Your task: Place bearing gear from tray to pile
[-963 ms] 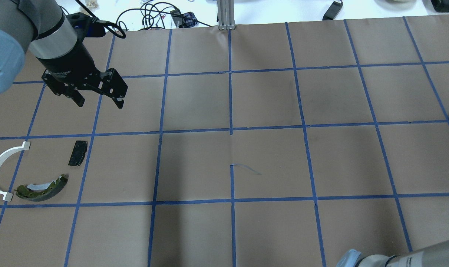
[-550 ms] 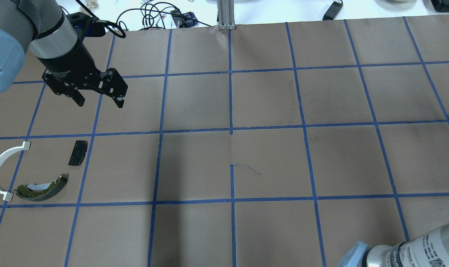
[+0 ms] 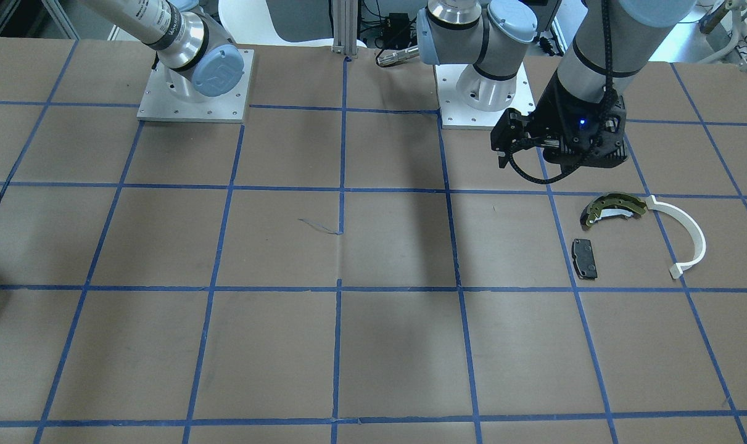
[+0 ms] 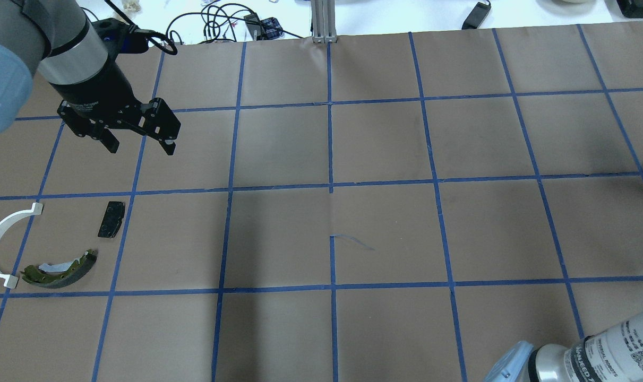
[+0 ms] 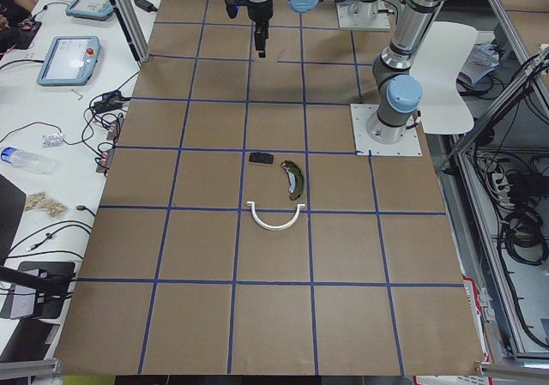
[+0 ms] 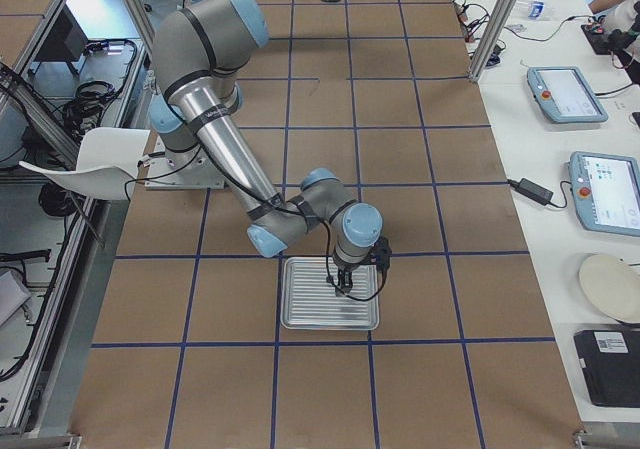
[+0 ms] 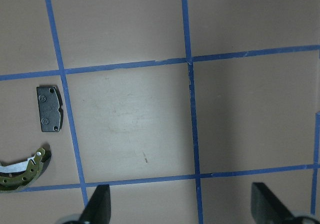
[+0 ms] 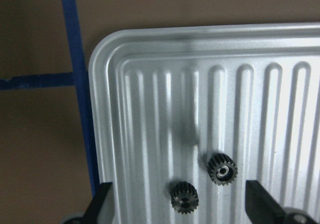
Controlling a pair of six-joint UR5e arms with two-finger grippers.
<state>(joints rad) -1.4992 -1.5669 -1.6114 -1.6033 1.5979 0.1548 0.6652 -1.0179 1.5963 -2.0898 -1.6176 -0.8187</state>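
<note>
R fingers [image 8: 102,206] spread, empty, over ribbed silver metal tray [image 8: 150,54] so I can straddle small black toothed bearing gear [image 8: 184,198] lying in it | L fingers [image 4: 166,139] apart, idle nr olive curved brake-shoe pile [image 4: 66,277], out of R's way.

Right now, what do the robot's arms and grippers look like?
Both arms, left arm and right arm, are silver-grey tubes with pale blue joint caps. The left gripper and the right gripper are black, two-fingered. A black cable loops at the left wrist, where a small blue light glows.

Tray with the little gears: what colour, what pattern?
The tray is silver with parallel ridges, clearest in the right wrist view.
</note>
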